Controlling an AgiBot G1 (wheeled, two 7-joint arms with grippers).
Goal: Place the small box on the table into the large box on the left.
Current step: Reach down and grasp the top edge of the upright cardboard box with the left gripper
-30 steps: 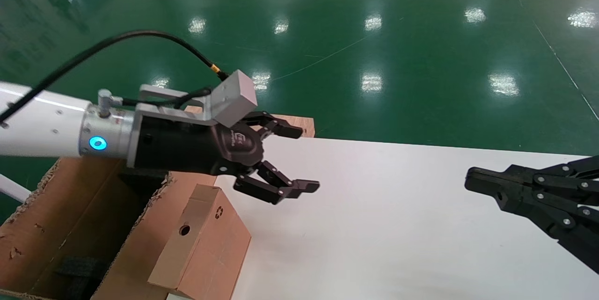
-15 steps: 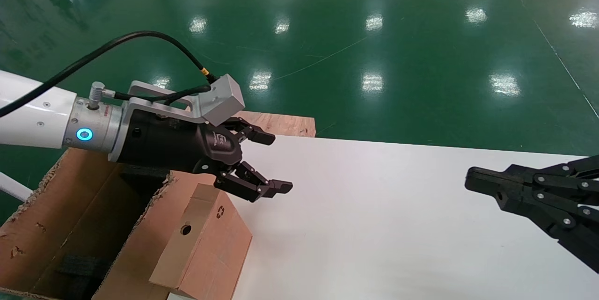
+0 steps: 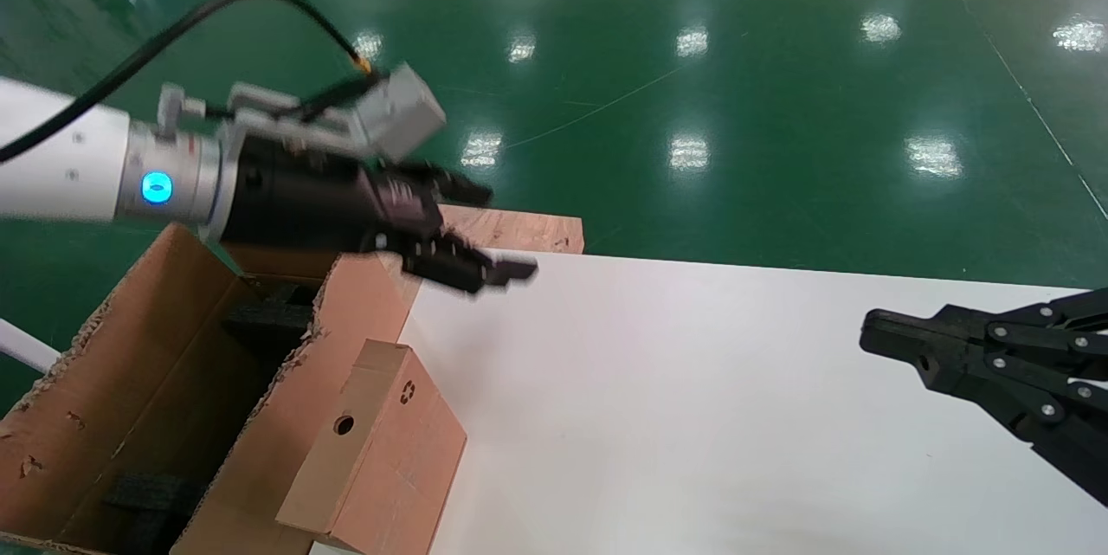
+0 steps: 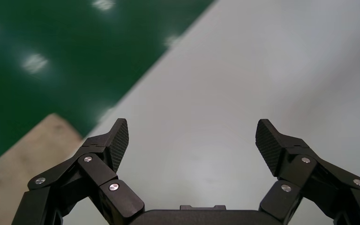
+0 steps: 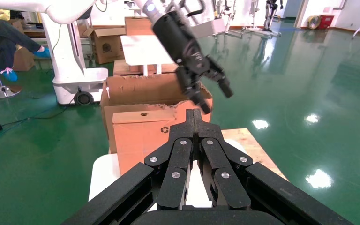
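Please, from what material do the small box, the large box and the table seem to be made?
Small box: plain brown cardboard, matte, with folded edges, a punched hole and a recycling mark.
Large box: brown corrugated cardboard, its flap edges ragged and torn; dark padding inside, perhaps foam.
Table: smooth white top, slightly glossy, maybe laminate or painted board; the look leaves this open.

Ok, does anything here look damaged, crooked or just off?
Yes. The large box has ragged, torn flap edges, so it looks damaged. The small box stands upright on the table, beside the large box. The open left claw hovers above, empty; the right claw is shut.
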